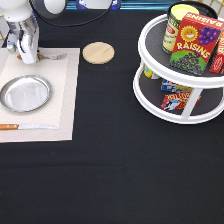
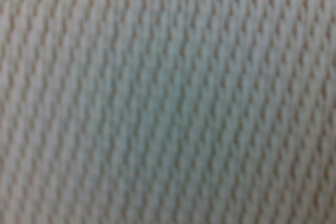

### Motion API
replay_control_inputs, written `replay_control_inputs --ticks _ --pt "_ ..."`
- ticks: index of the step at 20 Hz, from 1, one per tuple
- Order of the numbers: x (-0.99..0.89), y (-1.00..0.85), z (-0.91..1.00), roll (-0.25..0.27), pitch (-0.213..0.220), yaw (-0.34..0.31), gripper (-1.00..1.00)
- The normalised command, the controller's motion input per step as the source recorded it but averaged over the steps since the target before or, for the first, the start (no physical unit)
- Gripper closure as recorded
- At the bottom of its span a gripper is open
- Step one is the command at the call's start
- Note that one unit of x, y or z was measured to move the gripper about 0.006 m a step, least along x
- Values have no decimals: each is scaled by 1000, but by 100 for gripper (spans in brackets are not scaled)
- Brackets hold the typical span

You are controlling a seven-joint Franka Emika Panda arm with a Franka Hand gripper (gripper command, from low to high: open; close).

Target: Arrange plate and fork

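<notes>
The jaws could not be read: the gripper (image 1: 27, 56) was seen low over the far end of the placemat (image 1: 62, 100), at the exterior view's top left, with its tip down at the fork (image 1: 50, 57), but whether it was parted or closed on the handle could not be told. The metal tines and a sliver of brown-orange handle were seen, projecting from under the hand toward the exterior view's right, and the handle's other end to the hand's left, lying flat on the mat.

The plate (image 1: 25, 93) was seen on the same mat, just below the fork in the exterior view and apart from it: round, shiny silver, raised rim. Nearer the exterior view's bottom a wooden-handled knife (image 1: 25, 127) lay flat along the mat's near edge.

Risks were judged as follows. The fork is thin and lies flush on fabric, so a grasp might slip off or pinch the weave and drag the mat, shifting plate and knife. The plate's slick rim would be nudged easily by a low sweep.

In the wrist view only a coarse, pale ribbed weave (image 2: 168, 112) was recorded, taken to be the mat from close by.

Further out, a round wooden coaster (image 1: 98, 52) lay on the black table (image 1: 110, 175), and a white two-tier turntable (image 1: 175, 100) carrying a raisin box (image 1: 196, 42) and tins stood at the exterior view's right, well apart.
</notes>
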Motion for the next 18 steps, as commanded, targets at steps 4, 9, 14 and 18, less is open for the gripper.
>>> replay_control_inputs --ticks 4,9,14,18 --pt "2 -24 489 34 153 -14 -100" --pt "14 20 894 13 139 44 -100" --pt "42 203 1000 0 106 54 -100" --pt "123 321 974 -3 121 52 -100"
